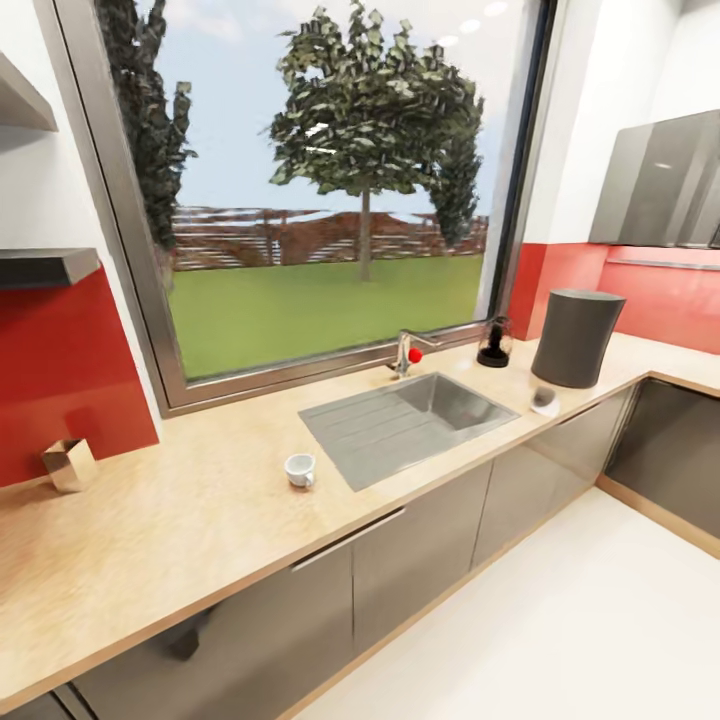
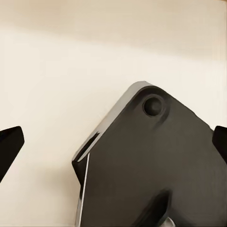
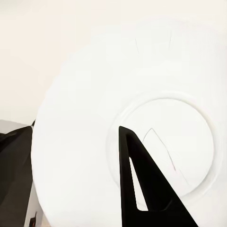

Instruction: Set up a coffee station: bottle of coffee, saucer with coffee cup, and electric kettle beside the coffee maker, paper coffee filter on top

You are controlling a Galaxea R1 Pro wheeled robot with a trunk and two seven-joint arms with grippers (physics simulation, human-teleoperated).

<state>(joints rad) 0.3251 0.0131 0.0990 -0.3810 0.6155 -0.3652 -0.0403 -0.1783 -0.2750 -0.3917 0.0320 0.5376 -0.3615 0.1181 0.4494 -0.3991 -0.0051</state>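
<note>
The charcoal coffee maker (image 1: 576,337) stands at the right end of the kitchen countertop (image 1: 200,510). Left of it, by the window, is the electric kettle (image 1: 494,342). The white coffee cup (image 1: 299,470) sits on the worktop in front of the sink's left corner. In the right wrist view the white saucer (image 3: 90,99) is close up, with my right gripper (image 3: 124,142) shut on it and one black finger (image 3: 142,189) lying across its face. My left gripper (image 2: 113,142) is open, with a dark robot part and pale floor beyond it. The bottle of coffee is out of view.
A steel sink (image 1: 372,432) with a red-knobbed faucet (image 1: 405,352) is set into the worktop. A small pale rounded object (image 1: 545,398) lies before the coffee maker. A tan box (image 1: 70,464) stands at the far left under a dark shelf (image 1: 45,266). A wall cabinet (image 1: 665,182) hangs at the right.
</note>
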